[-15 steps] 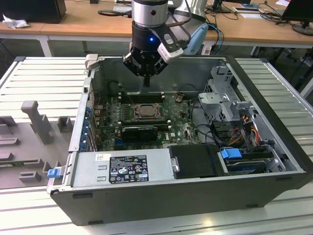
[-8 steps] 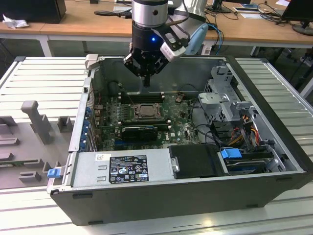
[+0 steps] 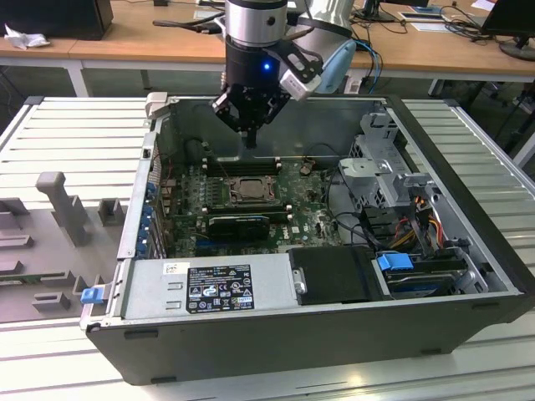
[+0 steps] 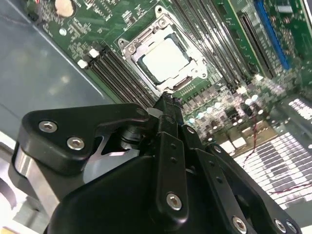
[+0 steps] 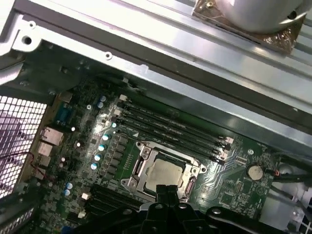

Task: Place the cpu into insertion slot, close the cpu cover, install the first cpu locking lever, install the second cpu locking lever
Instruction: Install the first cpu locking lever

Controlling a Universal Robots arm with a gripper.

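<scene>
The cpu (image 4: pixel 165 61) lies flat in its socket on the green motherboard (image 3: pixel 309 209), its pale metal top showing through the window of the cpu cover (image 4: pixel 130 48). The cover lies down around the chip. In the exterior view the cpu (image 3: pixel 248 190) is at the board's middle, and my gripper (image 3: pixel 249 140) hangs a little above and behind it, inside the open computer case. In both wrist views the gripper (image 4: pixel 168 100) (image 5: pixel 165 191) has its fingers pressed together with nothing between them, pointing at the socket's edge, clear of the cpu (image 5: pixel 165 173). I cannot make out the locking levers.
Memory slots (image 5: pixel 170 129) run on both sides of the socket. The case wall (image 3: pixel 159 142) rises on the exterior view's left; the drive cage (image 3: pixel 376 154) and cables fill the right. A power supply (image 3: pixel 209 284) lies along the front. A round coin cell (image 5: pixel 253 171) sits near the socket.
</scene>
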